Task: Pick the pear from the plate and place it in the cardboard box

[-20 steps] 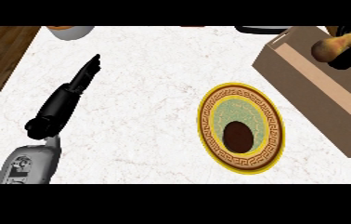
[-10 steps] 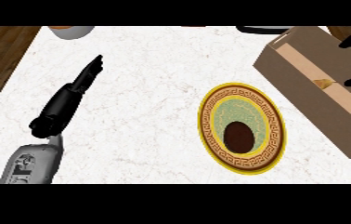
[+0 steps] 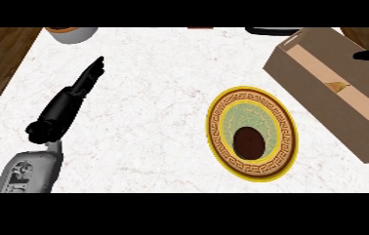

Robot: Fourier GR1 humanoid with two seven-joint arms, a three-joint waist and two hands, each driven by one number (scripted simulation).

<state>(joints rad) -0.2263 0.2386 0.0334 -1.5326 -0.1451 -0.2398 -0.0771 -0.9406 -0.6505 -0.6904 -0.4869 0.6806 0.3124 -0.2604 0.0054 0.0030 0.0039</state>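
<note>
The white marble table [image 3: 158, 83] carries an open cardboard box [image 3: 338, 117] at the right, with a yellow patterned plate [image 3: 220, 127] just beside it. The left robot hand [image 3: 69, 100] rests released at the left, fingers straight. The right robot hand [image 3: 361, 56] is a dark sliver over the box, and I cannot tell its state. The pear [image 3: 335, 87] seems to be the small tan shape inside the box.
</note>
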